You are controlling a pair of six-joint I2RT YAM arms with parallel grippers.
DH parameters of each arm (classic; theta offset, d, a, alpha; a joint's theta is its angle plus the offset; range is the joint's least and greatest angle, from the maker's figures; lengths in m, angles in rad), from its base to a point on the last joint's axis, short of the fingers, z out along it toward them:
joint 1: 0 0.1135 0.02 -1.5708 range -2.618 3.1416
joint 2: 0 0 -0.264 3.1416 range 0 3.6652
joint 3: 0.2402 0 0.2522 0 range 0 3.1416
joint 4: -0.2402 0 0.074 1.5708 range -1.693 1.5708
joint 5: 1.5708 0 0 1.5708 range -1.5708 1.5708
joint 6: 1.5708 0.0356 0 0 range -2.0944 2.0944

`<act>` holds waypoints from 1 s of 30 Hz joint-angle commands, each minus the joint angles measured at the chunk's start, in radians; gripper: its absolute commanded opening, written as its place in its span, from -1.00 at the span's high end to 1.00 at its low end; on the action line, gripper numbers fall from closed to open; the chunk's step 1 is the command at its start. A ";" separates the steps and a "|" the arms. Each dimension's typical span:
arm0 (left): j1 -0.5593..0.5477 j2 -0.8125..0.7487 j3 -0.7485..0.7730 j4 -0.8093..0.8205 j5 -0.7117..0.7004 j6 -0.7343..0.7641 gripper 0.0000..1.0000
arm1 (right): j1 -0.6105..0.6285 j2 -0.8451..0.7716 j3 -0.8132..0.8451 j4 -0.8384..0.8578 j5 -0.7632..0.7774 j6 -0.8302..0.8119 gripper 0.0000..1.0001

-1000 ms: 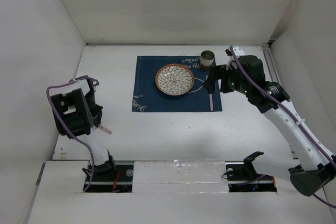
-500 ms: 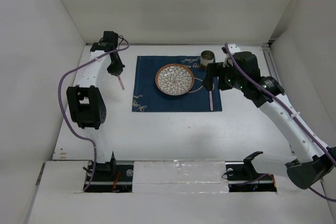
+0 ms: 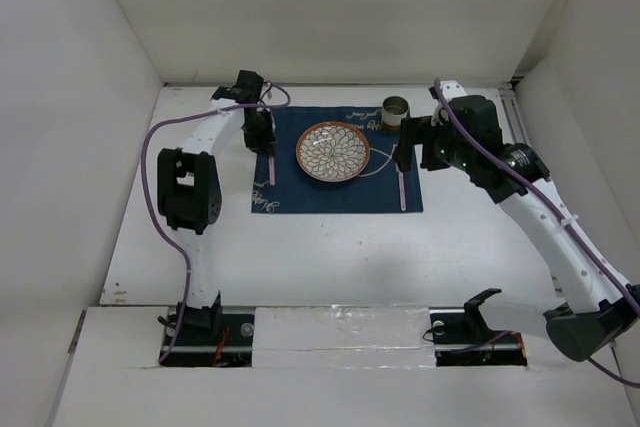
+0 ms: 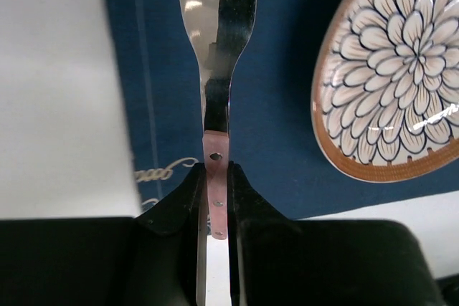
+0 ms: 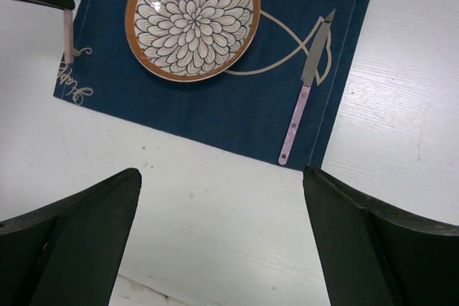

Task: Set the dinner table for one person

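The left gripper (image 4: 215, 185) pinches the pink handle of the fork (image 4: 219, 48) between its fingers and holds it over the left strip of the navy placemat (image 3: 335, 199), at 9 o'clock of the patterned plate (image 3: 333, 151); contact between fork and placemat cannot be determined. The right gripper (image 5: 220, 170) hovers with its fingers spread wide and nothing between them, over the placemat's right edge. There the pink-handled knife (image 3: 401, 185) lies at 3 o'clock of the plate and the cup (image 3: 396, 110) stands at 1 o'clock. The placemat lies on the far central part of the dinner table (image 3: 330, 257), the white top under both arms.
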 commanded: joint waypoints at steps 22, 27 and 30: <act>-0.072 0.053 -0.037 -0.075 -0.066 0.030 1.00 | -0.028 -0.033 0.038 -0.045 -0.008 -0.033 -1.00; -0.072 0.064 -0.037 -0.075 -0.066 0.039 1.00 | -0.028 -0.042 0.019 -0.035 -0.028 -0.033 -1.00; -0.072 0.073 -0.037 -0.075 -0.100 0.048 1.00 | -0.028 -0.042 0.010 -0.035 -0.028 -0.033 -1.00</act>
